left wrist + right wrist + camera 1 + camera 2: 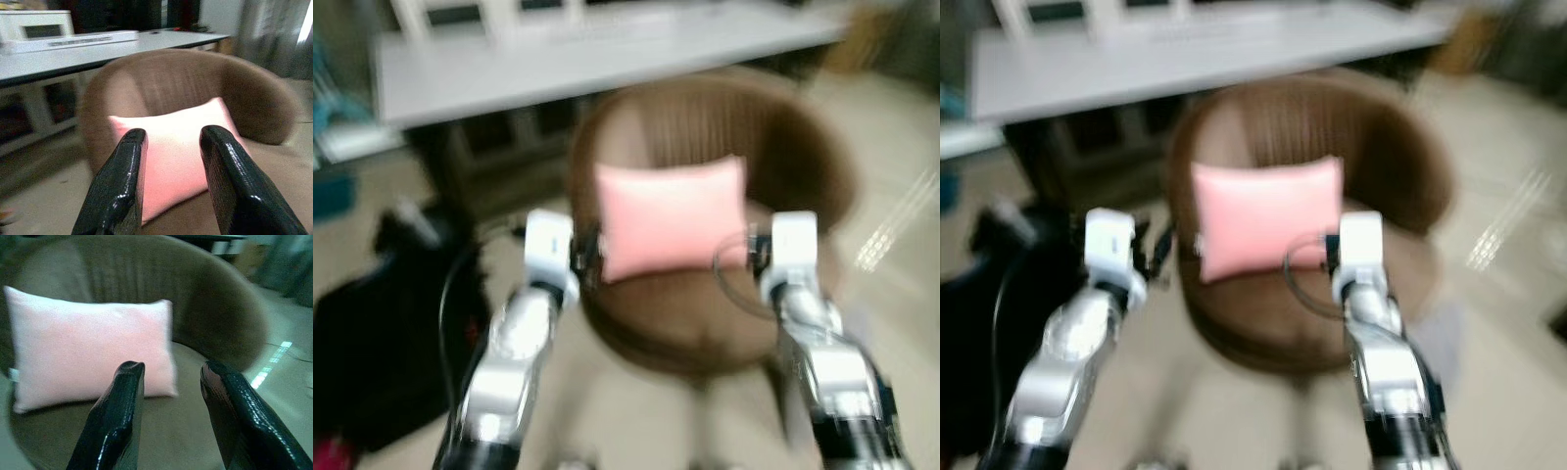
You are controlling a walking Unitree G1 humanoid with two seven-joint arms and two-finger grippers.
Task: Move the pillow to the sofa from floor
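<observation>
- Left eye view, blurred: pink pillow seen propped upright on the seat of the round brown sofa chair, leaning against the curved backrest, off the floor.
- Left tool held just in front of the pillow's left edge, fingers parted, nothing between them.
- Right tool held at the pillow's right edge, likewise released and empty; in the right wrist view, pillow set beyond the fingertips, not touched.
- Judged as the closing step: pillow apparently already delivered to the seat, both tools let go of it.
- Next move, as a guess: draw both arms straight back and clear of the seat front, without brushing the pillow's lower corners and toppling it forward.
- Edges: pillow at the left edge of the seat, backed by the high wraparound rim on both sides and behind; front lip of the seat low and open toward the robot, the only way the pillow could slide out.
- Open room: pale floor bare to the right of the chair, free for stepping back or turning.
- Tighter on the left: black bag with cables on the floor close beside the left arm, worth avoiding on retreat.
- Behind the chair, long white tabletop on dark legs, closing off any forward path.
</observation>
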